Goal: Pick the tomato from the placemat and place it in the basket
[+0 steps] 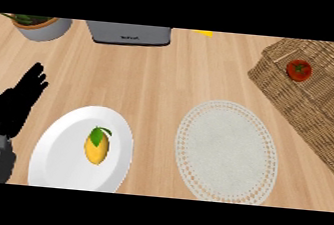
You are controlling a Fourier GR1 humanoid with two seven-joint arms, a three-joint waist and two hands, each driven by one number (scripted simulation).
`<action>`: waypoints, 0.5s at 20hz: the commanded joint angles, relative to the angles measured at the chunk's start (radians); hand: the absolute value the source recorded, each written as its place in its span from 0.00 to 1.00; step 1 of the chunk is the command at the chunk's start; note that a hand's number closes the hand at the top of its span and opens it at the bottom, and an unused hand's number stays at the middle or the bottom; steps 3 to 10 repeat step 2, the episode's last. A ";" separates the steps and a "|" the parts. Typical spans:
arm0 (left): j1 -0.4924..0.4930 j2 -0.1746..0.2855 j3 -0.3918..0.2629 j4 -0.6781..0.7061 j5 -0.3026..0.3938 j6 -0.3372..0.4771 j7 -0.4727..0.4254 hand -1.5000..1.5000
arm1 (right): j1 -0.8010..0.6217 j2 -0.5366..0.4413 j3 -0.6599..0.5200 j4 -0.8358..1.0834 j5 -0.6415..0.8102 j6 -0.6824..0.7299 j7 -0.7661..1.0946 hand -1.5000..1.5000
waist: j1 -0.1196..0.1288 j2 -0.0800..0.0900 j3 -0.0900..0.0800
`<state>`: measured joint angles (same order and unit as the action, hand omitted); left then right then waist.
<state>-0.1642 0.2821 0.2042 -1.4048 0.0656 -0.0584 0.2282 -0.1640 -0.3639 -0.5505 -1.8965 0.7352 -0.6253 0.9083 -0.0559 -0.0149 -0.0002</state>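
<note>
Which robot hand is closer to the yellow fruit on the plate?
Left, of what shows. The left hand rests open just left of the plate, up and left of the yellow fruit. The right hand is not in view.

The basket (316, 97) extends beyond the right edge. The pot (44, 27), grey appliance (128, 33) and yellow item (203, 33) are cut off at the top; the yellow item cannot be identified. The plate (61, 163) and placemat (226, 150) are cropped at the bottom. The left hand (11, 103) is clipped by the left edge.
</note>
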 commanded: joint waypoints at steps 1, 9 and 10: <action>0.029 -0.006 -0.001 0.012 -0.005 -0.008 -0.033 0.50 | 0.229 -0.007 -0.071 -0.257 -0.184 0.143 0.010 0.00 | -0.002 0.001 0.000; 0.030 -0.023 -0.018 -0.035 -0.020 0.022 0.003 0.50 | 0.292 0.015 -0.082 -0.302 -0.213 0.155 -0.006 0.00 | 0.004 0.001 0.001; 0.030 -0.023 -0.018 -0.035 -0.020 0.022 0.003 0.50 | 0.292 0.015 -0.082 -0.302 -0.213 0.155 -0.006 0.00 | 0.004 0.001 0.001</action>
